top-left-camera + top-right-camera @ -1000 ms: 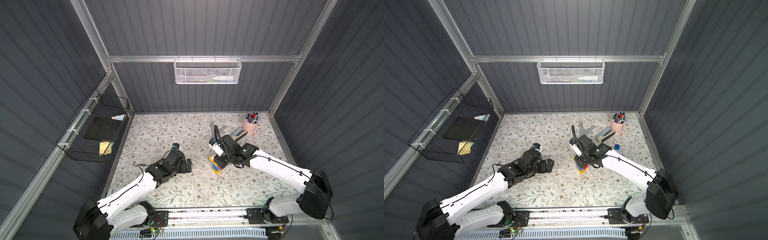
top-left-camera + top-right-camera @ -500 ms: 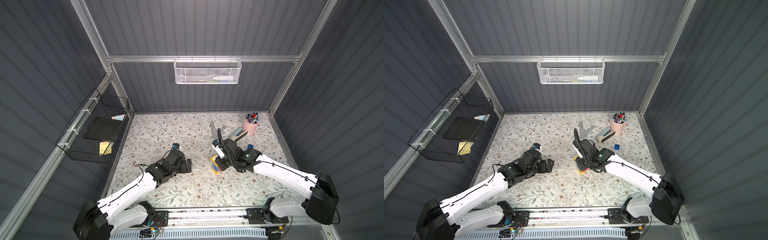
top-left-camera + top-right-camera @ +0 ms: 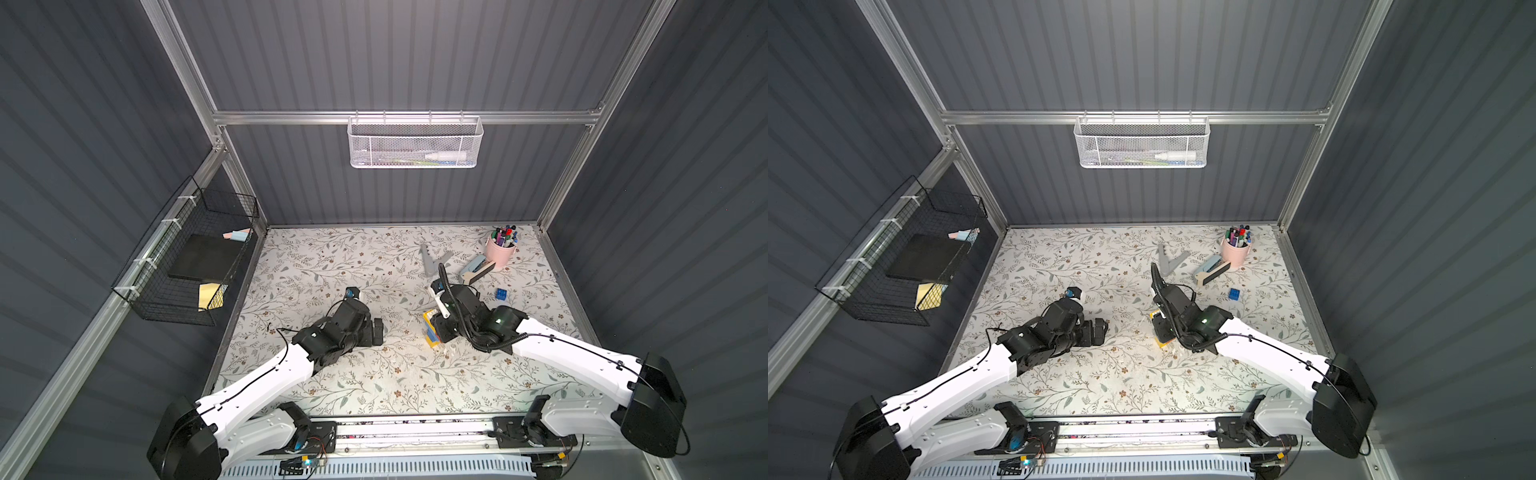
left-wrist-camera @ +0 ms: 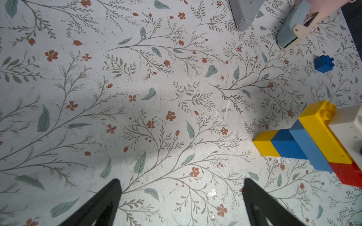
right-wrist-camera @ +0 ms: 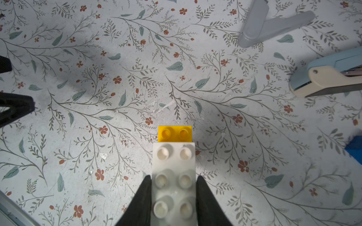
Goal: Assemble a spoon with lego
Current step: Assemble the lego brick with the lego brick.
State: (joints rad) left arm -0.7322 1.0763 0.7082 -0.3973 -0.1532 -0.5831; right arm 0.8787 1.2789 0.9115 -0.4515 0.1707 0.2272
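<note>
So the spoon (image 3: 432,330) is a bit right of the middle of the frame in both top views, about mid-table. It looks like it's standing studs-up on its skinny yellow-and-blue handle end, with the wider blue, yellow and red rows above.

The right gripper (image 5: 174,179) is clamped across the sides of the white brick (image 5: 174,156) on top. That brick overlaps the long yellow brick (image 5: 175,133) and leaves two of its studs showing. My read: it grips the sides so it can push straight down and seat the brick. Can't tell if it's clicked fully home.

The left gripper (image 4: 181,181) is spread wide with nothing in it, low over the table (image 3: 332,257) off to the spoon's left, not touching. Probably just out of the way, or ready to steady the stack.

One loose blue brick (image 3: 501,294) lies right of the spoon, so there's likely a piece to go. The grey V-shaped piece (image 3: 432,259), stapler (image 3: 478,268) and pink pen cup (image 3: 500,255) sit toward the table's upper right, clear of the work.
</note>
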